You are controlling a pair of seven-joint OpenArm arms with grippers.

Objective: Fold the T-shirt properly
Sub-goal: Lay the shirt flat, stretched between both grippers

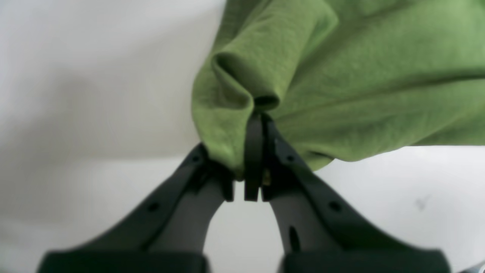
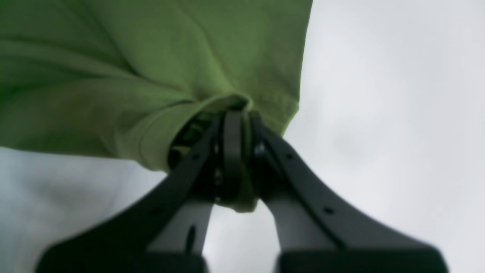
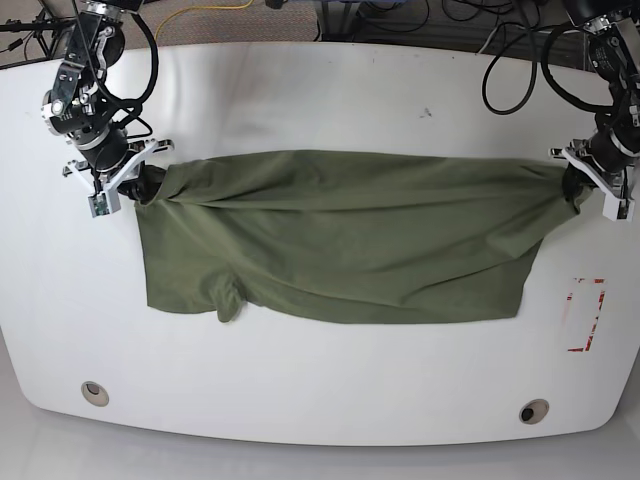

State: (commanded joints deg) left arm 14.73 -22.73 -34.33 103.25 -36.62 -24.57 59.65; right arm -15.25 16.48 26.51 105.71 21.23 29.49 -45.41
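The olive-green T-shirt stretches wide across the white table, held up by two corners and sagging toward the front. My left gripper is at the base view's right, shut on the shirt's right corner; its wrist view shows cloth bunched between the closed fingers. My right gripper is at the base view's left, shut on the other corner, with a hemmed edge pinched in the fingers. A sleeve lump hangs at the lower left edge.
The white table has two round holes near the front, one at the left and one at the right. A red-marked rectangle lies at the right. Cables run along the back edge.
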